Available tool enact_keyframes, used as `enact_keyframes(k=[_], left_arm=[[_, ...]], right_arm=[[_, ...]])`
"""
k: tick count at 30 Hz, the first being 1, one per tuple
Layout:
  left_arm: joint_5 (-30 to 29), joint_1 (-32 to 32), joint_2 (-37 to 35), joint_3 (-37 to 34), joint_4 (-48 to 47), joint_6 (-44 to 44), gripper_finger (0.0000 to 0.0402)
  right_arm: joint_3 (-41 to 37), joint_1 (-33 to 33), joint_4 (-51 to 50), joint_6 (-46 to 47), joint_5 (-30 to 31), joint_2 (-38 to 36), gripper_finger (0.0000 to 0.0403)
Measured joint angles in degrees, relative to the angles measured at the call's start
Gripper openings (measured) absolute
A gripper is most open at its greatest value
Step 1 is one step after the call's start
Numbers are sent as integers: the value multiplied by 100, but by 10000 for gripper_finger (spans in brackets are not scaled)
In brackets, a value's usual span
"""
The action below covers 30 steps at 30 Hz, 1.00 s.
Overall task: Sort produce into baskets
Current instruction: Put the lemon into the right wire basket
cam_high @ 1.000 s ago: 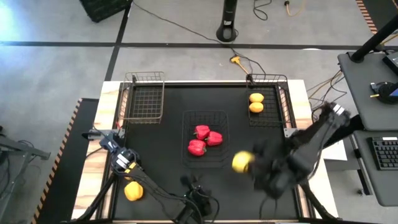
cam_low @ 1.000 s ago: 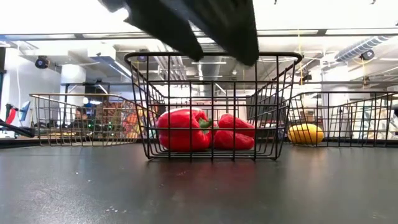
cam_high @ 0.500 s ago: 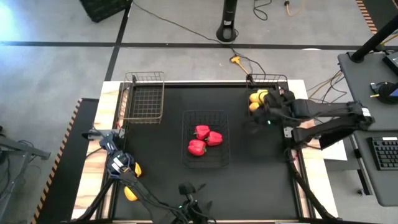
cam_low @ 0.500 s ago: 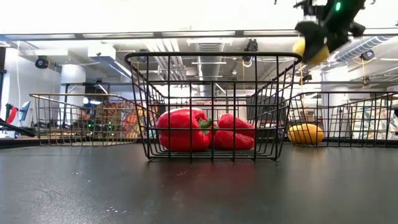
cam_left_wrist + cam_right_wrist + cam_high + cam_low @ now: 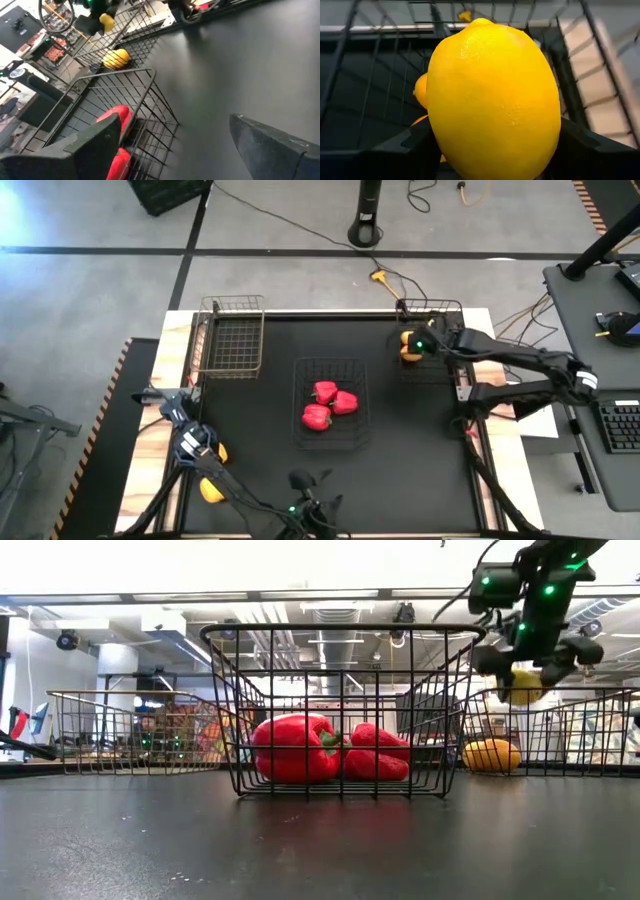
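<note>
My right gripper (image 5: 418, 345) is shut on a yellow rounded fruit (image 5: 492, 100) over the dark wire basket (image 5: 447, 370) at the far right. In the low view the fruit (image 5: 522, 687) hangs about level with the basket's rim. Orange-yellow fruit (image 5: 490, 755) lies on that basket's floor. Three red peppers (image 5: 328, 404) lie in the middle dark basket (image 5: 352, 372). The copper basket (image 5: 232, 335) stands at the far left. My left gripper (image 5: 176, 120) is open and empty at the table's near edge. My right gripper pinches the yellow fruit between its two fingers (image 5: 405, 145), which lie on its opposite sides (image 5: 437, 135). The fingers come from above, pointing down. The fruit hangs below them, clear of the basket's floor and of the fruit lying there.
A yellow piece (image 5: 212, 488) shows partly under my left arm at the table's near left. Bare black table lies between the baskets and the near edge. A cable and a stand's foot (image 5: 367, 230) are on the floor beyond the table.
My right gripper has carried the yellow fruit from the table's near middle up and toward the far right, over the right basket, and has then gone down to the basket's rim. It has stayed shut on the fruit.
</note>
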Motion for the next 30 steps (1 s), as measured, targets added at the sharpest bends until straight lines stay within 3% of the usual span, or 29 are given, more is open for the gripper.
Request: enact_keyframes(k=[6,14,22,30], left_arm=[[0,-175,9,-117,3,28,351],[-46,-270,9,-144,-3,50,351],[0,-264,9,-168,-77,-57,351],[46,-277,9,-168,4,-166,351]], right_arm=[[4,-608,134,694,-506,367,271],[4,-1270,760,336,-1230,1026,270],[-46,-1474,935,735,-1271,1526,286],[-90,-1466,927,118,-1271,1757,323]])
